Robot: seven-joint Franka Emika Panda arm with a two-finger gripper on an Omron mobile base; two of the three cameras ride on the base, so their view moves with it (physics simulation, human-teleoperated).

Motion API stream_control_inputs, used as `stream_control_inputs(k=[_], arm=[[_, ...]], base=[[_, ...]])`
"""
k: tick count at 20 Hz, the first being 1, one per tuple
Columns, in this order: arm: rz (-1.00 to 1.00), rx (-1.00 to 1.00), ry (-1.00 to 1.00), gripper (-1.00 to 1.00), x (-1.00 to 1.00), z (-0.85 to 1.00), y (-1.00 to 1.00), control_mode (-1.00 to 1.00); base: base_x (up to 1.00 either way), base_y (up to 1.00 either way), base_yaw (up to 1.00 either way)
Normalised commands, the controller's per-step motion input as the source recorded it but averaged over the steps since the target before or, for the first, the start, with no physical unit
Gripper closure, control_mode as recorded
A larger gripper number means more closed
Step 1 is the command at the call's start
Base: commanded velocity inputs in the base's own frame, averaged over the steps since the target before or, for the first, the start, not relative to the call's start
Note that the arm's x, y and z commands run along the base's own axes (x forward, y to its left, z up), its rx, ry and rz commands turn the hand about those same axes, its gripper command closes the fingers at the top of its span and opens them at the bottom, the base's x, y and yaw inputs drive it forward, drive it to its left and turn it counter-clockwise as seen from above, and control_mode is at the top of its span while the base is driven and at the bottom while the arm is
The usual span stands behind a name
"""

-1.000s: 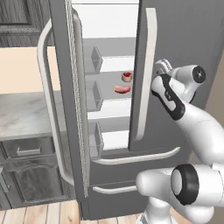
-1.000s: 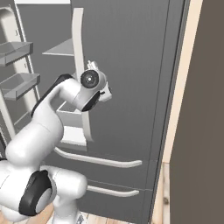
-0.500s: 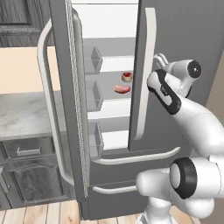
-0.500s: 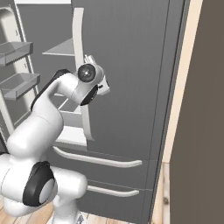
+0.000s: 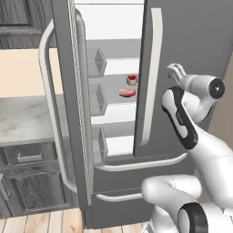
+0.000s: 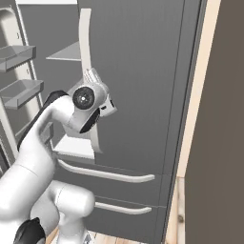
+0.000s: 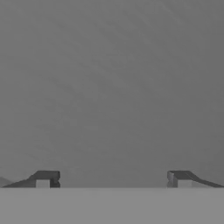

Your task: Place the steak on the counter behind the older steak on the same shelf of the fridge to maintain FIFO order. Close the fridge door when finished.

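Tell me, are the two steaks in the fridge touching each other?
Apart. The left base view shows bare grey shelf between the steak and the older steak in front.

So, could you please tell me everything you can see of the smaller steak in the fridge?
The steak is a small, chunky round piece with a dark red top and pale tan rim. It lies flat on a grey middle shelf of the open fridge, just behind the older steak, a flatter pinkish-red slab nearer the shelf's front. The two do not touch. Nothing grips it.
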Motion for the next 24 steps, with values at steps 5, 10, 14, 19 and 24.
stream_control_inputs(k=[5,10,14,19,24], arm=[[-0.01,0.00,-0.01,-1.00,-0.58,0.00,0.00,-1.00],[0.00,-0.01,-0.02,-1.00,-0.90,0.03,0.00,-1.00],[0.00,-0.10,0.00,-1.00,-1.00,0.23,0.24,-1.00],[0.05,-0.20,0.02,-1.00,-1.00,0.08,0.73,-1.00],[0.00,-0.23,0.01,-1.00,-1.00,0.01,0.91,-1.00]], base=[[0.00,0.00,0.00],[0.00,0.00,0.00],[0.00,0.00,0.00],[0.00,0.00,0.00],[0.00,0.00,0.00]])
